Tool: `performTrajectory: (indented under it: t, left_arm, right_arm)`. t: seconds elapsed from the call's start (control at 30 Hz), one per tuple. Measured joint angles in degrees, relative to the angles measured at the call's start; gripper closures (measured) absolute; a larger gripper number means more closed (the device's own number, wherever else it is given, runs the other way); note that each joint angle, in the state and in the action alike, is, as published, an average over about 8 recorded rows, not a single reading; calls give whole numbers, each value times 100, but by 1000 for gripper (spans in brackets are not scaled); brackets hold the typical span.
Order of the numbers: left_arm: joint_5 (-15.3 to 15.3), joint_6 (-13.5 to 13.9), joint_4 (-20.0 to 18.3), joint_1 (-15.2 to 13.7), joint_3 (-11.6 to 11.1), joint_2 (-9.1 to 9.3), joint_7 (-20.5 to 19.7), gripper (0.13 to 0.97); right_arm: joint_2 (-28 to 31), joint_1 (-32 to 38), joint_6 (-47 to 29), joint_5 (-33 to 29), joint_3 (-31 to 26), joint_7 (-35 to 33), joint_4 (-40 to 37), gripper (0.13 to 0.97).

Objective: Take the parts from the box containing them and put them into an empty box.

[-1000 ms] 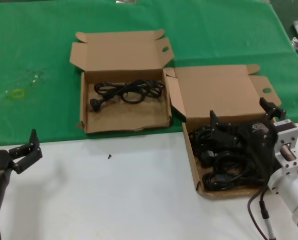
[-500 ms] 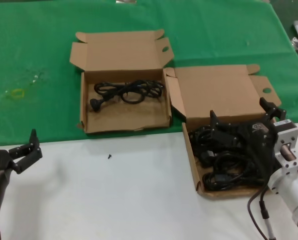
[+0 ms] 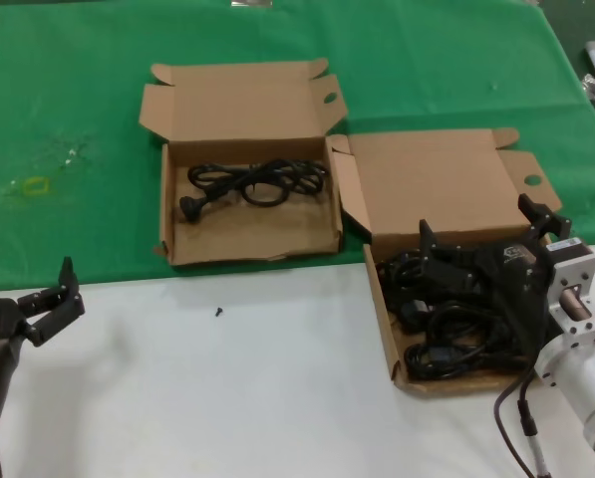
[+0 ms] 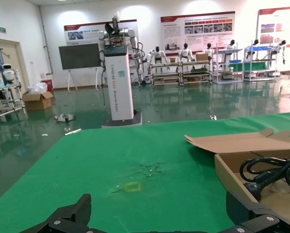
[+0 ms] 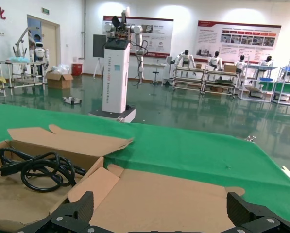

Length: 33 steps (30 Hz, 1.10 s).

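Observation:
The box containing them lies at the right, half on the white tabletop, with several black power cords piled inside. My right gripper hovers open just over that pile, fingers spread wide and empty; its own view looks along the raised lid. The wider box sits on the green cloth at the back left and holds one coiled cord, which also shows from both wrists. My left gripper rests open at the front left, far from both boxes.
A green cloth covers the far half of the table; the near half is white. A small dark screw lies on the white part. A yellow ring sits on the cloth at the left.

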Motion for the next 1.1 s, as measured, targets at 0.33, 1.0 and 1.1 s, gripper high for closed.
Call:
performTrajectory:
  t: [0.33, 1.0, 1.1]
  left_arm:
    - [0, 0, 0, 0, 0, 0, 0, 132]
    - [0, 0, 0, 0, 0, 0, 0, 132]
    - [0, 0, 0, 0, 0, 0, 0, 132]
  right_arm:
    - [0, 0, 0, 0, 0, 0, 0, 129]
    - [0, 0, 0, 0, 0, 0, 0, 129]
    - [0, 0, 0, 0, 0, 0, 0, 129]
